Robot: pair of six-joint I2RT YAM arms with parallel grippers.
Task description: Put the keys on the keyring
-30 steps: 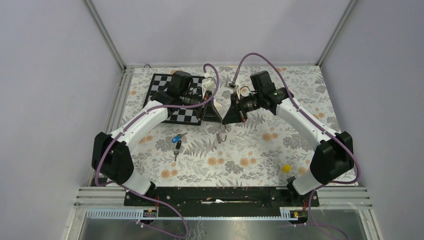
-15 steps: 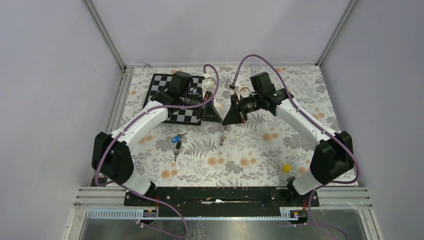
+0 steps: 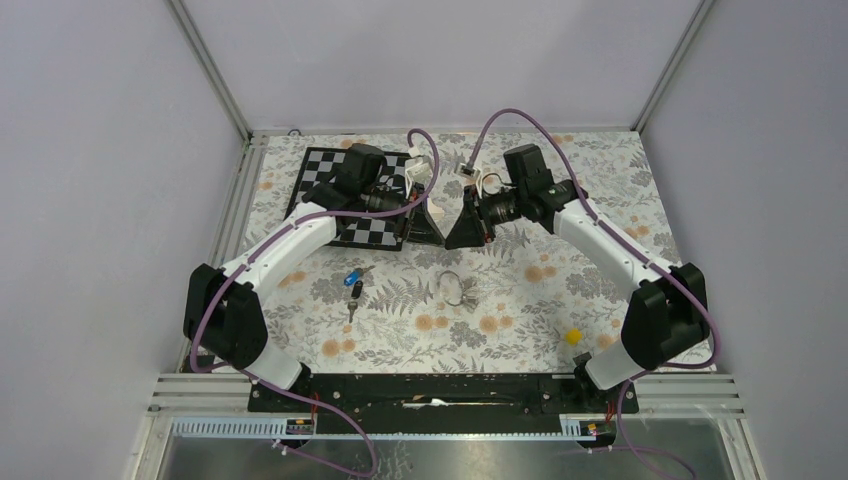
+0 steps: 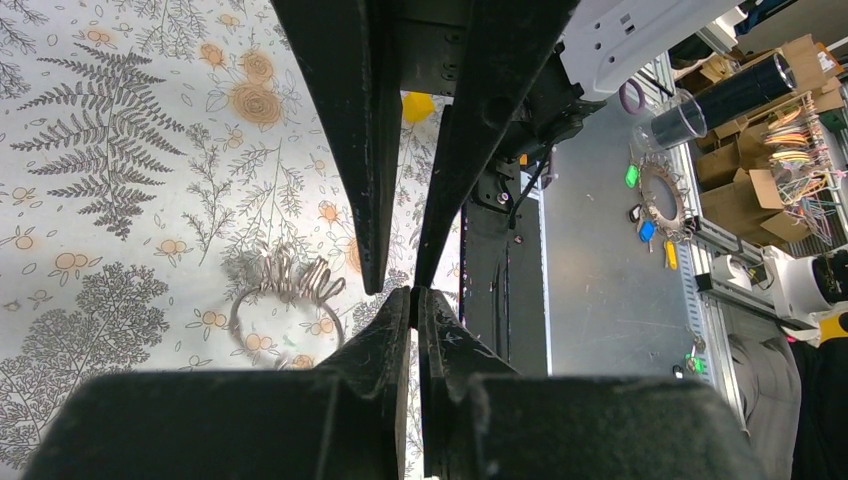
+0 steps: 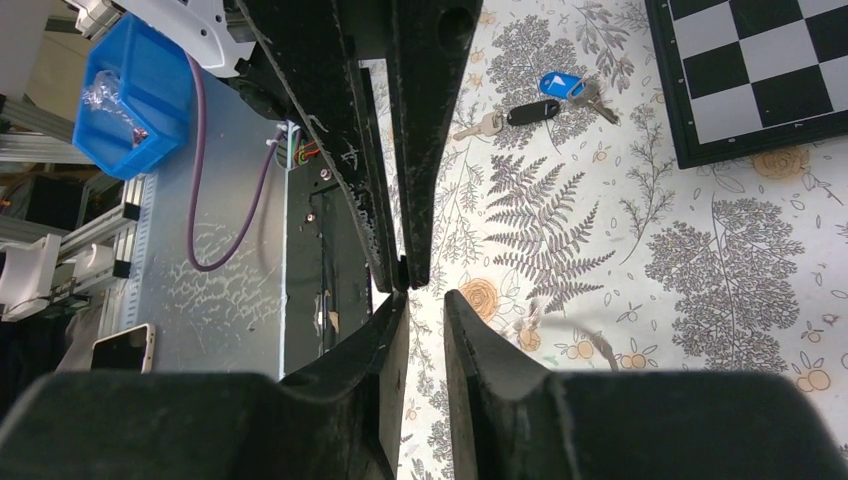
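Above floral cloth (image 3: 520, 310) — thin round wire keyring (image 3: 452, 288) in midair | left hand (image 4: 413, 295) together | right hand (image 5: 425, 298) parted

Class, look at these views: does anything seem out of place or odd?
The keyring is in midair above the floral cloth, apart from the keys, while the left claw and right claw face tip to tip in the air, gripping nothing.

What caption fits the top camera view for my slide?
Left gripper and right gripper face tip to tip; keyring is in midair, keys lie free on the floral cloth.
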